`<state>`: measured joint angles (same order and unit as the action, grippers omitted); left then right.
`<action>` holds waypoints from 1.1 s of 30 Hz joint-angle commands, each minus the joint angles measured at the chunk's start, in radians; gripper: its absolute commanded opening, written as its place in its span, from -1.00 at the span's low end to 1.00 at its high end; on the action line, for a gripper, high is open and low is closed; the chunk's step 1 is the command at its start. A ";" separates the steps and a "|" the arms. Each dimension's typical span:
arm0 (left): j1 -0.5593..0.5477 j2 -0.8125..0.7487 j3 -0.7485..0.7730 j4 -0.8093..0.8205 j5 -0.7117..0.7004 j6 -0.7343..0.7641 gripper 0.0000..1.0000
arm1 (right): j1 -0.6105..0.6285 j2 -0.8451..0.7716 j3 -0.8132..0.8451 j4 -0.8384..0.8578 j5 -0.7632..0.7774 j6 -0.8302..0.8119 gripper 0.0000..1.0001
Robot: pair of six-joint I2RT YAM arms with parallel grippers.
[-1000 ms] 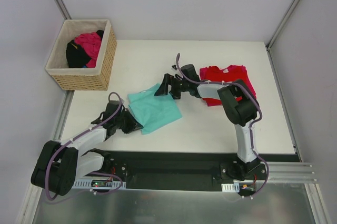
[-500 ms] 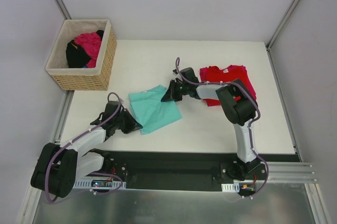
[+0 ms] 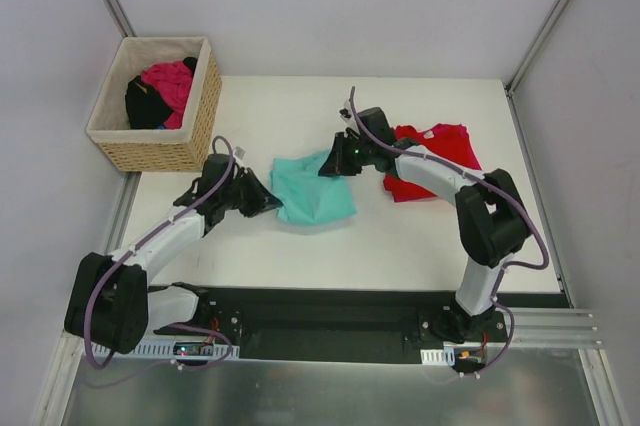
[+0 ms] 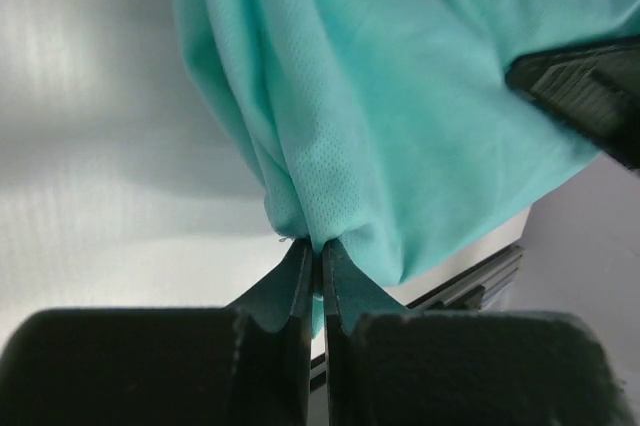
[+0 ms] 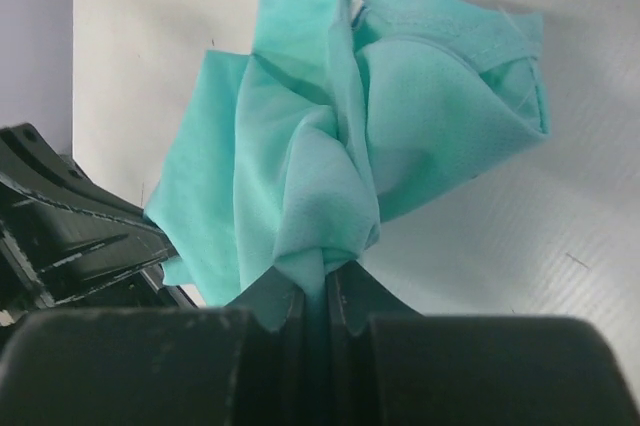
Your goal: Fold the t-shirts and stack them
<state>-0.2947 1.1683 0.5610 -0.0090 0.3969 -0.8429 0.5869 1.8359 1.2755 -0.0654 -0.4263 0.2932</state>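
Pinching teal t-shirt [image 4: 400, 96] close-up, basket [image 3: 160, 154] overhead only

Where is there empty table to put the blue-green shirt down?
The widest bare patch of table lies in front of the teal shirt, toward the near edge. Another runs along the far edge, from the basket to the red shirt. The middle is crowded: the left fingers and right fingers both pinch the teal shirt there.

You have nothing to read here: no lettering, label, brand mark, number or sign is legible in any view.
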 commanded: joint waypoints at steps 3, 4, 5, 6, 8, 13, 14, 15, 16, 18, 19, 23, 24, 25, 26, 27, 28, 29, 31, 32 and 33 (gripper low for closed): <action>-0.107 0.137 0.250 0.014 0.013 0.016 -1.00 | -0.059 -0.136 0.064 -0.112 0.024 -0.048 -0.99; -0.121 0.155 0.275 0.014 0.007 0.013 -1.00 | -0.082 -0.157 0.070 -0.120 0.030 -0.051 -0.99; -0.138 0.174 0.325 0.014 -0.004 0.011 -1.00 | -0.094 -0.165 0.090 -0.146 0.031 -0.061 -0.99; -0.161 0.213 0.351 0.014 -0.001 0.008 -1.00 | -0.110 -0.174 0.103 -0.161 0.026 -0.069 -0.99; -0.185 0.254 0.431 0.014 0.002 0.001 -1.00 | -0.159 -0.193 0.136 -0.194 0.020 -0.083 -0.99; -0.251 0.392 0.609 0.014 -0.001 -0.001 -1.00 | -0.301 -0.213 0.189 -0.249 -0.005 -0.094 -0.99; -0.257 0.430 0.632 0.014 0.000 -0.004 -1.00 | -0.318 -0.213 0.197 -0.257 -0.014 -0.095 -0.99; -0.262 0.448 0.657 0.014 0.006 -0.004 -1.00 | -0.338 -0.211 0.208 -0.264 -0.017 -0.097 -0.99; -0.268 0.468 0.706 0.014 0.010 -0.004 -1.00 | -0.372 -0.211 0.209 -0.267 -0.020 -0.097 -0.99; -0.274 0.528 0.755 0.014 0.032 -0.008 -1.00 | -0.404 -0.221 0.212 -0.271 -0.032 -0.092 -0.99; -0.280 0.548 0.804 0.014 0.039 -0.008 -1.00 | -0.433 -0.222 0.211 -0.269 -0.037 -0.091 -0.99; -0.302 0.640 0.908 0.014 0.053 -0.018 -1.00 | -0.492 -0.234 0.202 -0.271 -0.049 -0.091 -0.99; -0.305 0.657 0.927 0.014 0.056 -0.021 -1.00 | -0.510 -0.242 0.197 -0.271 -0.046 -0.095 -0.99; -0.308 0.672 0.966 0.014 0.071 -0.027 -1.00 | -0.516 -0.245 0.185 -0.271 -0.043 -0.095 -0.99; -0.314 0.704 0.988 0.014 0.079 -0.028 -1.00 | -0.527 -0.248 0.180 -0.269 -0.042 -0.097 -0.99; -0.319 0.721 1.010 0.014 0.085 -0.030 -1.00 | -0.545 -0.248 0.176 -0.266 -0.045 -0.098 -0.99; -0.323 0.737 1.042 0.014 0.088 -0.036 -1.00 | -0.553 -0.247 0.177 -0.266 -0.043 -0.100 -0.99; -0.331 0.766 1.060 0.014 0.092 -0.039 -1.00 | -0.562 -0.245 0.180 -0.266 -0.049 -0.100 -0.99; -0.337 0.795 1.108 0.014 0.099 -0.048 -1.00 | -0.584 -0.238 0.183 -0.263 -0.063 -0.097 -0.99; -0.342 0.821 1.125 0.014 0.112 -0.051 -1.00 | -0.585 -0.233 0.191 -0.263 -0.066 -0.095 -0.99; -0.351 0.835 1.140 0.014 0.115 -0.054 -1.00 | -0.619 -0.228 0.196 -0.264 -0.071 -0.094 -0.99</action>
<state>-0.6209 1.9530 1.6062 -0.0071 0.4603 -0.8719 0.0196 1.6485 1.4464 -0.3340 -0.4576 0.2050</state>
